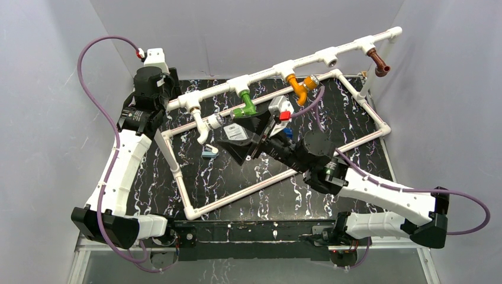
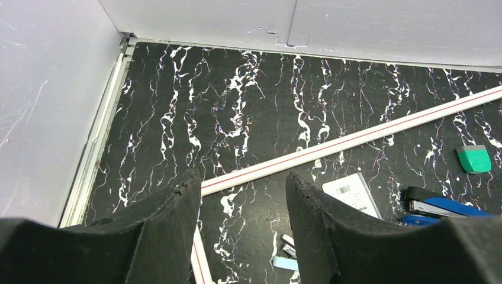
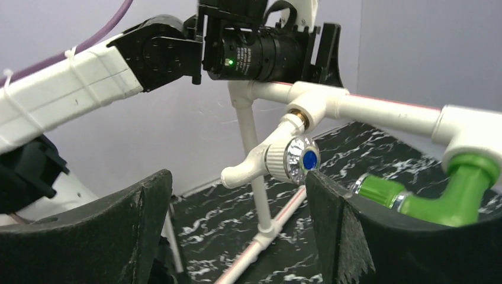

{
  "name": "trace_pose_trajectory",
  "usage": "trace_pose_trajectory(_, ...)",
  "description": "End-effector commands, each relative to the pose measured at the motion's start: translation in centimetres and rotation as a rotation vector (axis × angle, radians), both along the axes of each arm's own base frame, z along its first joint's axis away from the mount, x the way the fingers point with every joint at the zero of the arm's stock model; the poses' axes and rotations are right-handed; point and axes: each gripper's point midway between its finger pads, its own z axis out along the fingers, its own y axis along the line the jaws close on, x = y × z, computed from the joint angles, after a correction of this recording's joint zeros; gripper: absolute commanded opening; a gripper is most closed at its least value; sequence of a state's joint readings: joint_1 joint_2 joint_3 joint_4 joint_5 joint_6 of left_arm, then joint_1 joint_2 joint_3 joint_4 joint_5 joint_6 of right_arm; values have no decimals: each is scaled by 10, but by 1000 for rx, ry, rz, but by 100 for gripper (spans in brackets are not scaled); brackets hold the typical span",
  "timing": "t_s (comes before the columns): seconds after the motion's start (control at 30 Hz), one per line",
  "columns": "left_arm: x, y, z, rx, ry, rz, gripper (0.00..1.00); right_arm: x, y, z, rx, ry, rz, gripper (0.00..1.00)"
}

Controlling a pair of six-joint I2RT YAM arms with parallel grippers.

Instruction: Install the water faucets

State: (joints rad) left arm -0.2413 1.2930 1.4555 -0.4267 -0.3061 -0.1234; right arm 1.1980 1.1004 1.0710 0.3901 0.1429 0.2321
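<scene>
Four faucets sit on the tee fittings of the raised white pipe (image 1: pixel 308 59): white (image 1: pixel 204 127), green (image 1: pixel 245 107), orange (image 1: pixel 299 89) and brown (image 1: pixel 379 63). One tee (image 1: pixel 329 57) between orange and brown holds none. My right gripper (image 1: pixel 228 145) is open and empty, just below the white and green faucets. In the right wrist view the white faucet (image 3: pixel 269 161) with its chrome, blue-dotted knob hangs just beyond my right gripper (image 3: pixel 237 195), and the green faucet (image 3: pixel 435 198) lies behind the right finger. My left gripper (image 1: pixel 151 121) (image 2: pixel 244 183) is open and empty over the mat at the back left.
The white pipe frame (image 1: pixel 177 171) lies on the black marbled mat (image 1: pixel 237 183). A blue stapler (image 2: pixel 441 207), a green block (image 2: pixel 473 158) and a white barcode card (image 2: pixel 352 192) lie inside the frame. The white and red camera on my right wrist sits near the green faucet. Grey walls enclose the table.
</scene>
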Motion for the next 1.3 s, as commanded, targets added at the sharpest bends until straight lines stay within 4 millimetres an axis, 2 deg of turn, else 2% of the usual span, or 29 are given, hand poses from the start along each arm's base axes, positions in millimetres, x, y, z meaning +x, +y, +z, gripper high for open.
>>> trace_pose_trajectory(0.0,-26,-16,-91,41,327,-73,52,-12,-17,36,-125,-309,6,90)
trace_pose_trajectory(0.1,-26,-15,-91,45,327,-72,52,-19,-19,48,-190,-478,29,90)
trace_pose_trajectory(0.23,-26,-16,-93,47,329,-73,52,-18,-22,58,-259,-722,-9,93)
trace_pose_trajectory(0.37,-25,-15,-94,48,332,-71,52,-21,-16,60,-316,-916,-6,95)
trace_pose_trajectory(0.7,-24,-16,-97,55,336,-72,52,-6,-4,66,-467,-1270,-117,95)
trace_pose_trajectory(1.07,-23,-17,-97,62,344,-76,52,16,24,32,-836,-1630,-308,96)
trace_pose_trajectory(1.27,-23,-18,-98,63,345,-77,52,22,41,17,-937,-1695,-328,97)
